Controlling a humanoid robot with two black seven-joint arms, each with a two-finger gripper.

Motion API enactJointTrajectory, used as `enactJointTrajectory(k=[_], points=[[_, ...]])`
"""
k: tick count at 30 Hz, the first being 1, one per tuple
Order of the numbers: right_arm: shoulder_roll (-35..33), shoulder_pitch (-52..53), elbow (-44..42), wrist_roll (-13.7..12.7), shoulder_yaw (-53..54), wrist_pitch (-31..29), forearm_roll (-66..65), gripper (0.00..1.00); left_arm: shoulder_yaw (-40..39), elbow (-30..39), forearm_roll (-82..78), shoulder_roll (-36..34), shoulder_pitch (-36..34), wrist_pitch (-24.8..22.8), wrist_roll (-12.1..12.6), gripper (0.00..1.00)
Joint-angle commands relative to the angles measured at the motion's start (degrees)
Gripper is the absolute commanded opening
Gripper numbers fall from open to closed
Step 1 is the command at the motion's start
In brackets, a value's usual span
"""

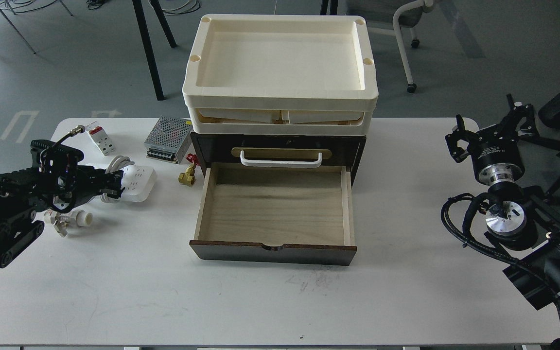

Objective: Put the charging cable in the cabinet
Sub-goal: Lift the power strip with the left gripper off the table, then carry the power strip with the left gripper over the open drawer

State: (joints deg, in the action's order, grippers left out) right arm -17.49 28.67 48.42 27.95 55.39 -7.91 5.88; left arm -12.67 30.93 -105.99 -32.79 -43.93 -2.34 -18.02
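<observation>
The charging cable [138, 181], a white power strip with a white cord wrapped around it, is at the left of the table. My left gripper [113, 185] is closed over its left end, where the cord wraps, and the strip looks slightly raised. The cabinet [278, 144] stands at the table's middle. Its lower drawer [273, 210] is pulled out, and its light wood inside is bare. The upper drawer is shut, with a white handle [280, 160]. My right gripper [490, 127] is open and empty at the far right.
Cream plastic trays [280, 99] are stacked on the cabinet. A silver perforated box [167, 139], a white breaker with a red switch [101, 137] and a brass valve [187, 175] lie left of the cabinet. A white plastic fitting [69, 220] lies under my left arm.
</observation>
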Motion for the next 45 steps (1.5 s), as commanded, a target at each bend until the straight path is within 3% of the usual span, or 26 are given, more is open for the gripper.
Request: enactJointTrajectory(k=[1, 9, 13, 16, 20, 25, 30, 33, 37, 45], points=[[0.0, 0.0, 0.0, 0.0, 0.0, 0.1, 0.0, 1.0, -0.2, 0.4, 0.1, -0.8, -1.4, -0.1, -0.1, 0.0], [0.0, 0.0, 0.0, 0.0, 0.1, 0.1, 0.0, 1.0, -0.3, 4.7, 5.4, -10.2, -6.7, -0.2, -2.5, 0.0], [0.0, 0.0, 0.0, 0.0, 0.1, 0.1, 0.0, 1.0, -0.3, 6.2, 5.6, -15.3, -10.8, -0.2, -4.9, 0.01], [0.0, 0.0, 0.0, 0.0, 0.1, 0.1, 0.0, 1.0, -0.4, 10.1, 5.6, -19.5, -13.8, -0.3, -4.9, 0.01], [0.0, 0.1, 0.0, 0.0, 0.0, 0.1, 0.0, 1.0, -0.6, 20.6, 5.6, -24.8, -19.2, -2.1, -4.0, 0.01], [0.0, 0.1, 0.0, 0.0, 0.1, 0.1, 0.0, 1.0, -0.9, 38.0, 5.4, -30.6, -23.1, -4.5, 1.9, 0.01], [0.0, 0.0, -0.1, 0.0, 0.1, 0.1, -0.1, 1.0, -0.9, 52.0, 5.3, -34.2, -32.0, -11.3, 2.1, 0.01], [0.0, 0.1, -0.1, 0.0, 0.1, 0.1, -0.1, 1.0, -1.2, 60.2, 5.4, -34.4, -38.5, -17.5, 2.5, 0.01], [0.0, 0.1, -0.1, 0.0, 0.1, 0.1, -0.1, 1.0, -1.7, 70.4, 5.4, -33.2, -41.0, -20.9, 3.1, 0.01], [0.0, 0.1, -0.1, 0.0, 0.1, 0.1, -0.2, 1.0, -1.6, 70.2, 5.5, -22.1, -40.0, -25.7, 3.1, 0.01]])
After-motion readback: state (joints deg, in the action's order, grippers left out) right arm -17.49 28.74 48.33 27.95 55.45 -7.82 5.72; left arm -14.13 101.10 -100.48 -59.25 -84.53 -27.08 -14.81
